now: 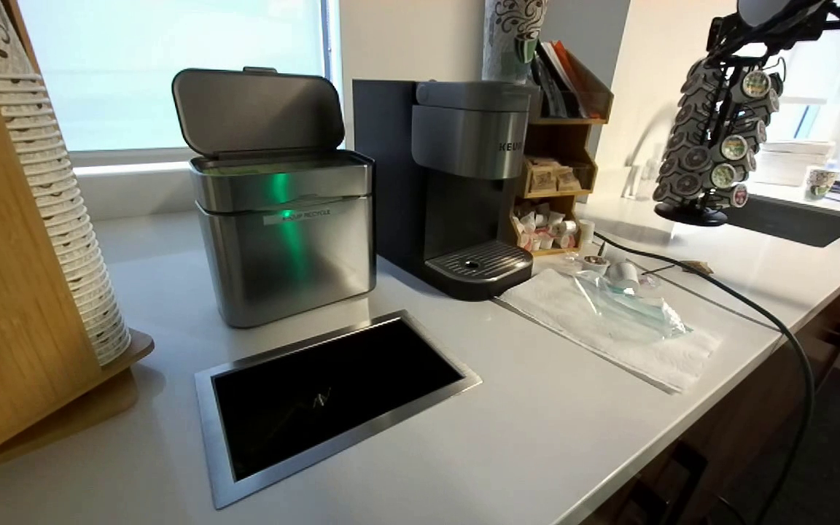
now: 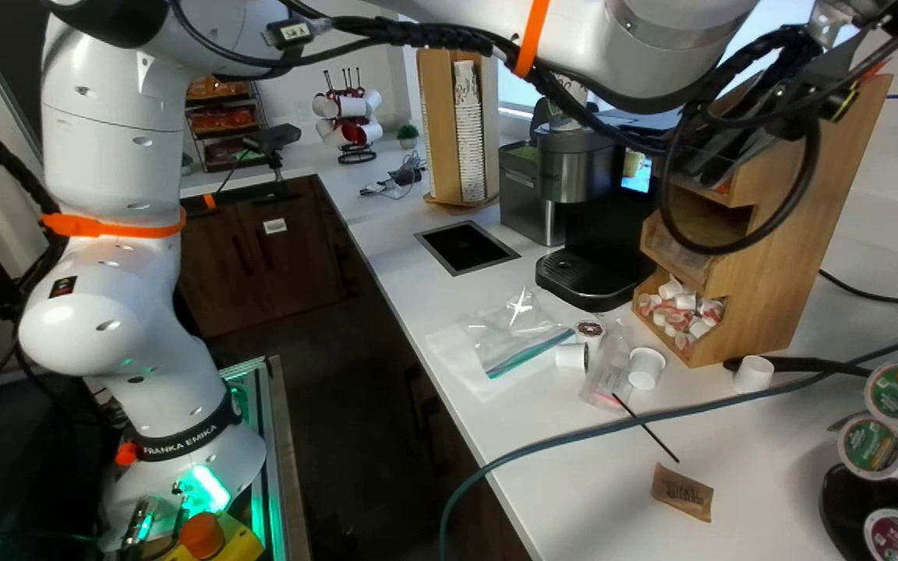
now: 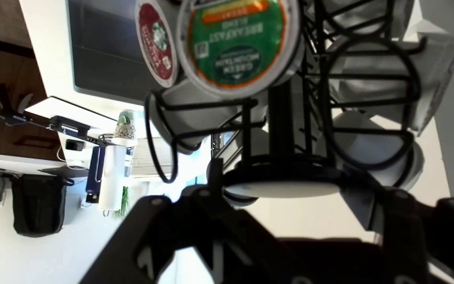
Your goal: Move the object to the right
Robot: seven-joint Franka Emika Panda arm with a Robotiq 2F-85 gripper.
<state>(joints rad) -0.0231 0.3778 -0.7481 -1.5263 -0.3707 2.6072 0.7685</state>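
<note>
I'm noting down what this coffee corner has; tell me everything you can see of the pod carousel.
The pod carousel is a tall, dark, cylindrical wire rack, metal by its look, with rings around a central post and a round black base. Pods fill many places, lids outward, some green, others reddish. It is roughly upright, appearing beside the sink in an exterior view. The fingers flank its round top, apparently gripping it. Whether it touches the counter is unclear.

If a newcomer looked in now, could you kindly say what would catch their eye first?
Probably the loaded coffee pod carousel, upper right in an exterior view. Then perhaps the white robot arm, large at left in an exterior view, and the open steel bin beside the coffee maker, its front glinting green.
</note>
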